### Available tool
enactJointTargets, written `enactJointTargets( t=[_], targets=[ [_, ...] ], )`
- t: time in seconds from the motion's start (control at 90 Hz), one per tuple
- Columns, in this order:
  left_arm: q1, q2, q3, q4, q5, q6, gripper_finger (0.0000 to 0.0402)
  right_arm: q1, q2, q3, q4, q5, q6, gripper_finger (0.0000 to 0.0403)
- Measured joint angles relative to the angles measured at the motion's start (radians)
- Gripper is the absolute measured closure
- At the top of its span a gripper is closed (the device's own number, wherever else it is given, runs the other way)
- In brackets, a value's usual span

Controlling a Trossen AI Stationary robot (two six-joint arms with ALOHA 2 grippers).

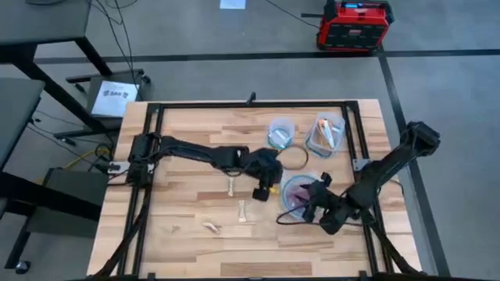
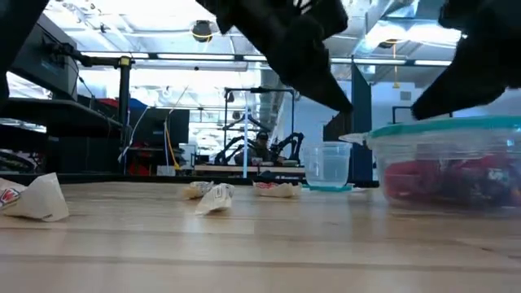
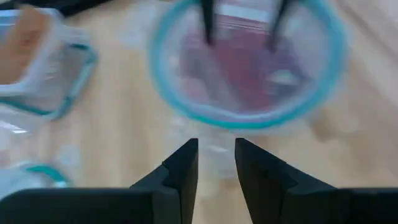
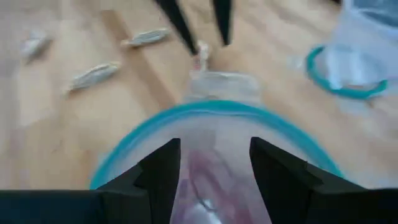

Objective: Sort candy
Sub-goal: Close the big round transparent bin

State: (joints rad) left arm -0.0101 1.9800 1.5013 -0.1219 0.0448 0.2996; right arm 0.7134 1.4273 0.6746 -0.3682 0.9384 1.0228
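Pale candy nearest, counted among four loose on tabletop. Found red candy binned in round container, orange candy in rectangular container. Noted right tool spread empty above round container; left tool beside it, also spread empty.

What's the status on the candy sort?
Left gripper open beside round tub. Right gripper open over it. Pale candies loose on table.
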Motion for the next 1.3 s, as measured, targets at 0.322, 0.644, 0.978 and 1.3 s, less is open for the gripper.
enactJointTargets(
  t=[0.322,0.644,0.978,1.3],
  targets=[
    [0.044,0.047,-0.019,0.057,0.125,-0.039,0.0309,-0.004,0.177,0.004,0.089,0.056,0.095,0.0223],
    [0.037,0.100,-0.018,0.122,0.162,-0.085,0.0309,0.006,0.186,0.003,0.076,0.045,0.105,0.0223],
    [0.025,0.102,-0.018,0.133,0.153,-0.084,0.0309,0.001,0.188,0.002,0.079,0.044,0.094,0.0223],
    [0.027,0.100,-0.018,0.139,0.153,-0.089,0.0309,0.001,0.189,0.002,0.079,0.046,0.094,0.0223]
  ],
)
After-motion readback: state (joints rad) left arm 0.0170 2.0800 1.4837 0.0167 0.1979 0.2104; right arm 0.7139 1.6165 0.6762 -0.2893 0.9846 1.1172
